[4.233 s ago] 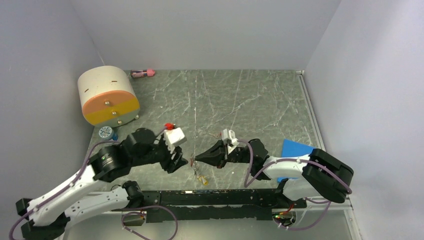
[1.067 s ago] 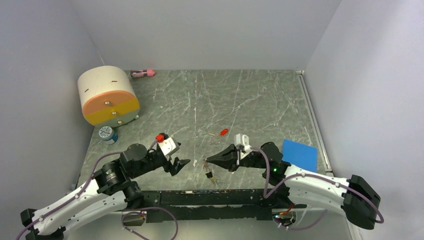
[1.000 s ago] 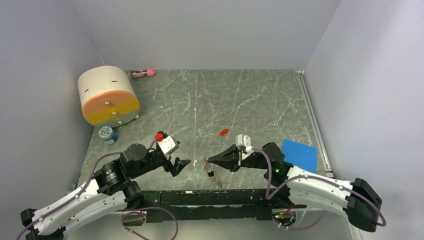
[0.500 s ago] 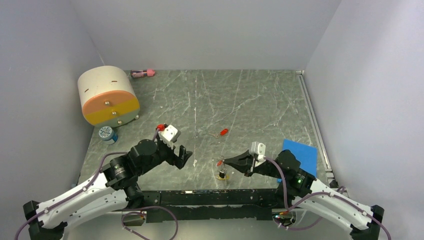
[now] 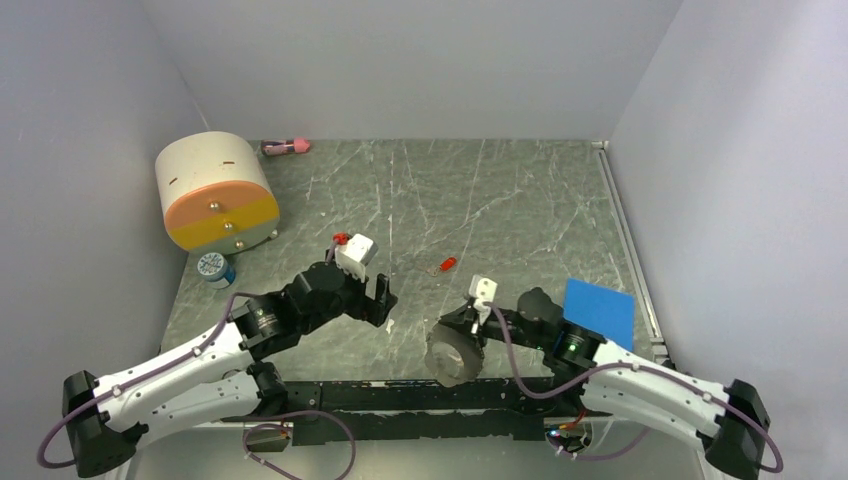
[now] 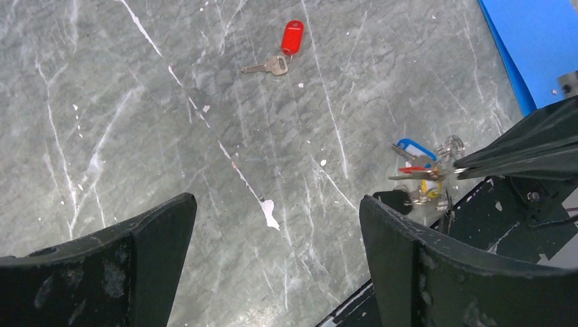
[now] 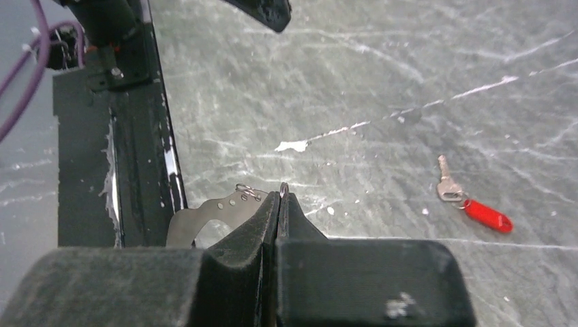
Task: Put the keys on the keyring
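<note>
My right gripper (image 5: 462,322) (image 7: 281,194) is shut on the keyring's thin ring (image 7: 283,187) near the table's front edge. The keyring's pale plate (image 7: 204,216) hangs left of the fingers and shows as a grey roundish blur from above (image 5: 450,354). In the left wrist view, a bunch of small keys and tags (image 6: 419,170) hangs at the right gripper's tip. A loose silver key (image 6: 269,67) with a red tag (image 6: 291,36) lies on the table (image 5: 447,265) (image 7: 477,210). My left gripper (image 5: 378,298) (image 6: 276,204) is open and empty, left of the keyring.
A cream-and-orange drum (image 5: 215,190) stands at the far left, with a small bottle (image 5: 213,267) in front of it. A pink object (image 5: 285,147) lies at the back wall. A blue sheet (image 5: 598,310) lies at the right. The black base rail (image 5: 420,395) runs along the front edge.
The grippers, once close together at the ring, have parted. My left gripper moved back and right, open. My right gripper carried the keyring right along the front edge, and the plate swung into view.
</note>
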### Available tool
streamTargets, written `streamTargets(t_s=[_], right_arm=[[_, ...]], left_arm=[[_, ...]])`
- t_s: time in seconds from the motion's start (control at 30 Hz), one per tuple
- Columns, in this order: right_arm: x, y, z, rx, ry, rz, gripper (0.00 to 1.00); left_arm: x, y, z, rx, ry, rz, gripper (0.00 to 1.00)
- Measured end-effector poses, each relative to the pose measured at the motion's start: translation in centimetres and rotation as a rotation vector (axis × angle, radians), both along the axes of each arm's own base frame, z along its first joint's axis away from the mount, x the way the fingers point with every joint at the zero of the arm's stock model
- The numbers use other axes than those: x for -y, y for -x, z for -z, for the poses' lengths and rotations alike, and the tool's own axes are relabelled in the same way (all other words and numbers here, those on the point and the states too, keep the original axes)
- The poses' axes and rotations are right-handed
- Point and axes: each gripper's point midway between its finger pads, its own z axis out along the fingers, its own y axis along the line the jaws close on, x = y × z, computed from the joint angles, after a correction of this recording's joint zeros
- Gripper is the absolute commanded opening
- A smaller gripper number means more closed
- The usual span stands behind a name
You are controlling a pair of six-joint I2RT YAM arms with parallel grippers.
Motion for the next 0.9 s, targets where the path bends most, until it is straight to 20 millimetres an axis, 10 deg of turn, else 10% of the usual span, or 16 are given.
streamTargets(t_s=[0.3, 0.7, 0.9], right_arm=[[-3.1, -0.7, 4.3, -0.091, 0.083, -0.061, 0.0], [-7.7, -1.3, 6.2, -0.193, 0.054, -0.148, 0.0], [-10.5, -2.0, 6.7, -0.261, 0.005, -0.177, 0.27]], left_arm=[[-0.6, -1.4, 0.4, -0.093, 0.02, -0.091, 0.95], [-6.2, -5.0, 4.7, -0.365, 0.173, -0.326, 0.95], [-6.4, -4.6, 3.9, -0.358, 0.218, -0.319, 0.95]])
